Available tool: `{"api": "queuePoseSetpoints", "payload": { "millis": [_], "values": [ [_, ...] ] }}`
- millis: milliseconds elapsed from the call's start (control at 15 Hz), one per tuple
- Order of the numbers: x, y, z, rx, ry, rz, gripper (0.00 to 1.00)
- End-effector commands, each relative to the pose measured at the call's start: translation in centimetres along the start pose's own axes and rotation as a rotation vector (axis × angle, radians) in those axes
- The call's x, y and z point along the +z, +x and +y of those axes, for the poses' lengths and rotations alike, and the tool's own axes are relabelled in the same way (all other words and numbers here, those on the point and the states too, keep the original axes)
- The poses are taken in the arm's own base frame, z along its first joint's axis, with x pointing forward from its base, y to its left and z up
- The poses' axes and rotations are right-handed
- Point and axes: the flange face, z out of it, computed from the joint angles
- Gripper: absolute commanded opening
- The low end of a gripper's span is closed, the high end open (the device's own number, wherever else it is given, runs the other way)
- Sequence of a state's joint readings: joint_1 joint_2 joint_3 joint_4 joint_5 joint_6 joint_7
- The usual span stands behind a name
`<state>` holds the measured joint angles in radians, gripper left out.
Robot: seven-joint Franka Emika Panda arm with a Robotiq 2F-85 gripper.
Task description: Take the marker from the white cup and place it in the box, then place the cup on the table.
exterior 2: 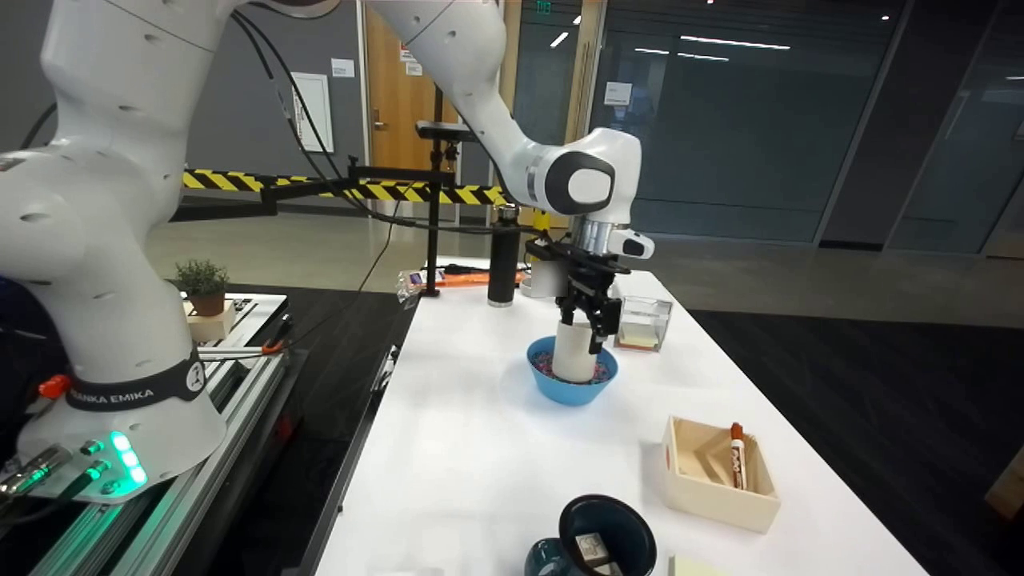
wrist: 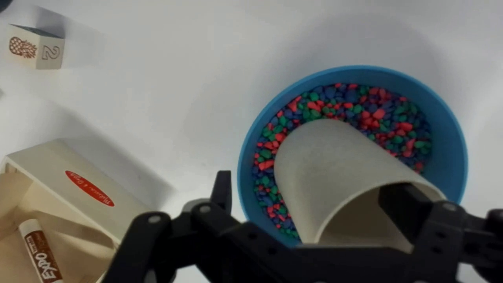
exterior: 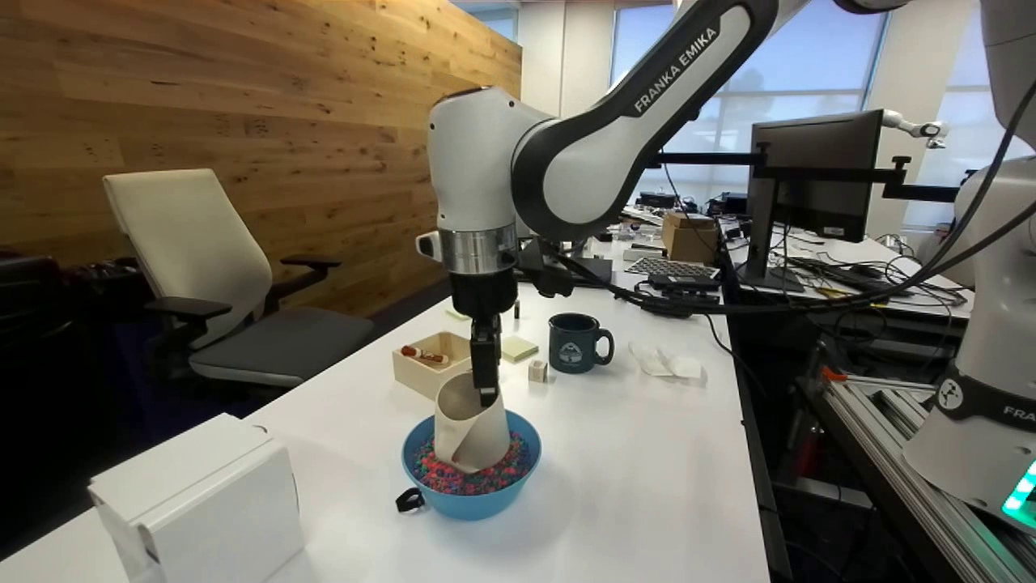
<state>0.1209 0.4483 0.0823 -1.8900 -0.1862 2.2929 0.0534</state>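
"Where's the marker (wrist: 41, 255) in the wrist view?"
"In the box (wrist: 59, 165), slanting steeply down rightward, white end topmost, lower end cut off."
"And the gripper (wrist: 306, 184)?"
"Spread, one finger inside the white cup (wrist: 334, 173) in the blue bowl (wrist: 448, 149)."

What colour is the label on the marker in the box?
The marker's label is brown with white lettering; it shows best in the wrist view.
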Motion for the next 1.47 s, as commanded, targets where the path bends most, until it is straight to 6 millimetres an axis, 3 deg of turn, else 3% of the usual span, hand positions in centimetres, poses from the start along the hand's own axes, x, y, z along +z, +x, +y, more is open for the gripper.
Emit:
{"api": "queuePoseSetpoints", "payload": {
  "millis": [0, 333, 600, 1000, 1267, 1400],
  "values": [
    [0.7, -0.5, -1.7, -0.036, 0.049, 0.021, 0.66],
    [0.8, -0.6, -2.7, -0.045, 0.06, 0.023, 0.3],
    [-0.4, -0.4, -1.9, 0.001, 0.111, 0.05, 0.02],
    [-5.1, -0.3, 2.4, 0.142, 0.109, 0.066, 0.02],
    [-7.7, -2.2, 7.6, 0.294, 0.021, 0.021, 0.02],
    [-7.9, -3.5, 9.7, 0.358, -0.023, -0.025, 0.02]
  ]
}}
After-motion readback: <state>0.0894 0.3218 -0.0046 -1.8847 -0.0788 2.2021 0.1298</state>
